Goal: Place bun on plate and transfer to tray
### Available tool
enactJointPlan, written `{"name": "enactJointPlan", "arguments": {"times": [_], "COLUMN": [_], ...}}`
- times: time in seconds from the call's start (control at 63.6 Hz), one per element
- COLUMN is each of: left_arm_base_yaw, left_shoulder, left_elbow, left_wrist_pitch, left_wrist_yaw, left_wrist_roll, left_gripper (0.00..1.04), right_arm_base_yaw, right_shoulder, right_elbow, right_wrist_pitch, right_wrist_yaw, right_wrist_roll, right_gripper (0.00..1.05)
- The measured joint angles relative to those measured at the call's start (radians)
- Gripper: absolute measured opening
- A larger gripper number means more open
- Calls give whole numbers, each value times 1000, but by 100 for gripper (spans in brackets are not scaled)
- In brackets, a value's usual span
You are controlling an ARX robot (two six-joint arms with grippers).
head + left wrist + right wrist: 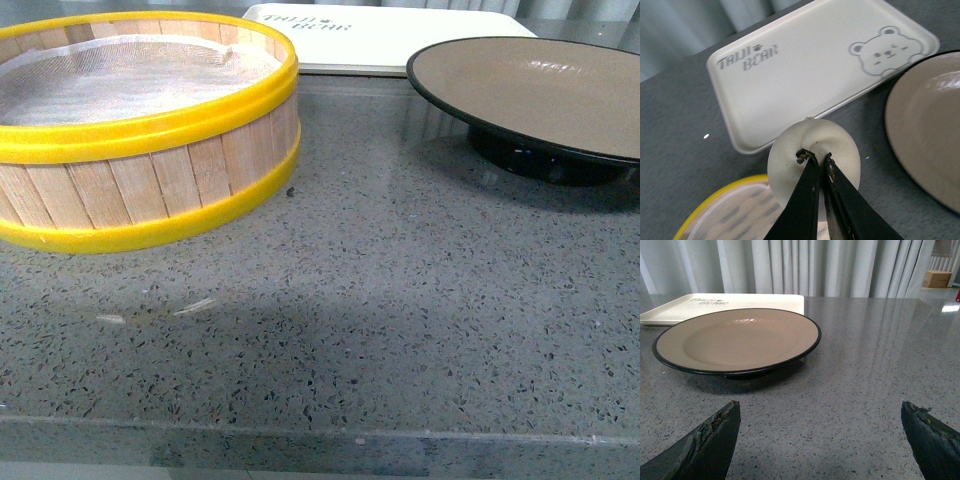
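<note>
While my left hand (pixel 817 158) pinches the bun (pixel 840 145) tight by its pleated top above the steamer basket (pixel 735 212) rim, the plate (pixel 925 120) lies off to its right; my right hand (pixel 819 410) spread wide, empty.

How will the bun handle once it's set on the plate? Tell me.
Likely soft and light: the left gripper holds the bun by a narrow pinch at its top, jaws nearly shut. A harder squeeze may tear it. Its round shape might roll slightly, but the plate looks dished.

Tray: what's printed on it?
Grey lettering and a bear face; the tray shows best in left wrist view.
</note>
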Motion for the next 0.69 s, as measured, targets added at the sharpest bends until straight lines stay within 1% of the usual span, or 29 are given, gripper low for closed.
{"name": "enactJointPlan", "arguments": {"times": [0.236, 0.378, 0.535, 0.692], "left_arm_base_yaw": [-170, -239, -275, -284], "left_shoulder": [182, 276, 360, 425], "left_elbow": [204, 290, 343, 372], "left_wrist_pitch": [-34, -51, -60, -68], "left_wrist_yaw": [5, 9, 6, -34], "left_wrist_roll": [46, 75, 95, 135], "left_gripper": [4, 4, 4, 4], "right_arm_base_yaw": [0, 0, 0, 0], "right_shoulder": [0, 0, 0, 0], "right_elbow": [0, 0, 0, 0], "right_wrist_pitch": [0, 0, 0, 0], "right_wrist_yaw": [0, 0, 0, 0], "right_wrist_roll": [0, 0, 0, 0], "right_gripper": [96, 96, 96, 96]}}
